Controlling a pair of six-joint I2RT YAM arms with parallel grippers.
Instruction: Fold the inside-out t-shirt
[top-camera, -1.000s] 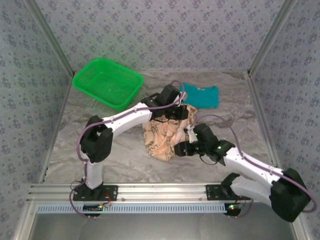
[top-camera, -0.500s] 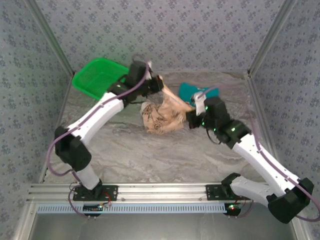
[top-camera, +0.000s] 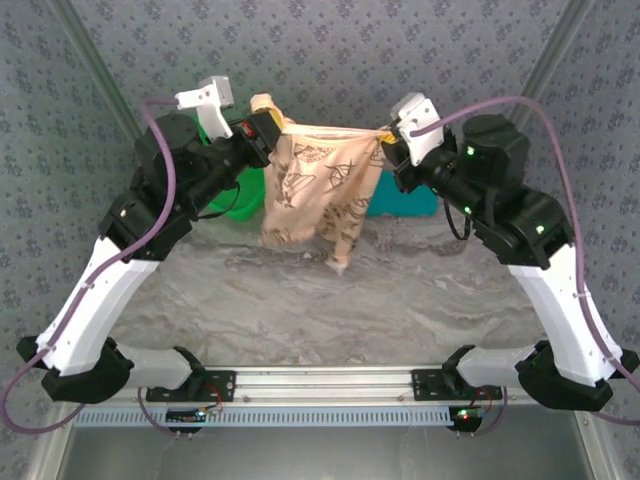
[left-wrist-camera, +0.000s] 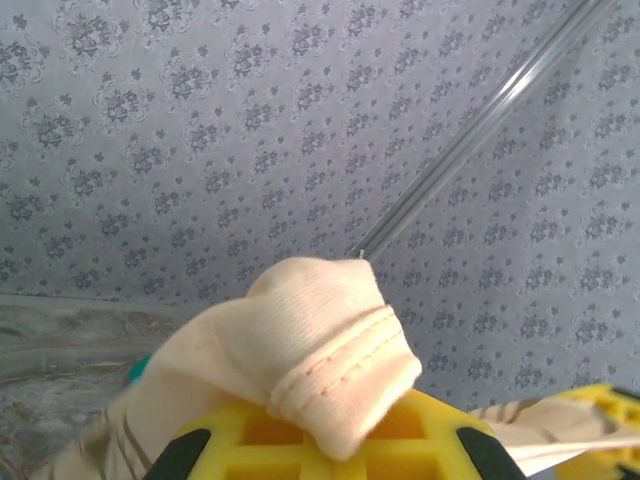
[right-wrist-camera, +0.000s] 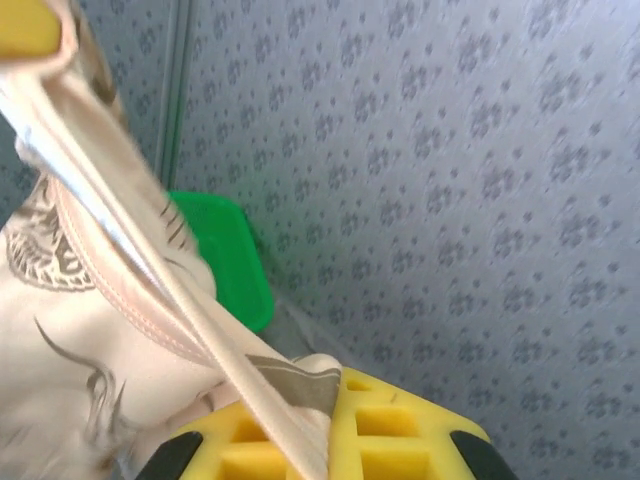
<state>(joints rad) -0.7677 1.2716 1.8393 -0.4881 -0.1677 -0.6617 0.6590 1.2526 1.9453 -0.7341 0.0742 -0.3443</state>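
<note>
The inside-out t-shirt (top-camera: 318, 185) hangs in the air over the far middle of the counter (top-camera: 400, 295), stretched between the two end effectors. The left end effector (top-camera: 266, 128) is clamped tight on the shirt's upper left corner; in the left wrist view a hemmed fold of pale cloth bulges over its yellow fingers (left-wrist-camera: 430, 425). The right end effector (top-camera: 386, 145) is closed on the upper right corner, and in the right wrist view a taut band of cloth runs from its yellow fingers (right-wrist-camera: 420, 420) up to the left. The top edge is pulled nearly straight between them. The printed cloth drapes down in folds, its lowest tip seemingly just above the counter, though that is hard to judge from overhead. Behind the shirt, a green basket (top-camera: 240, 200) sits at far left and a teal garment (top-camera: 408, 203) lies at far right.
</note>
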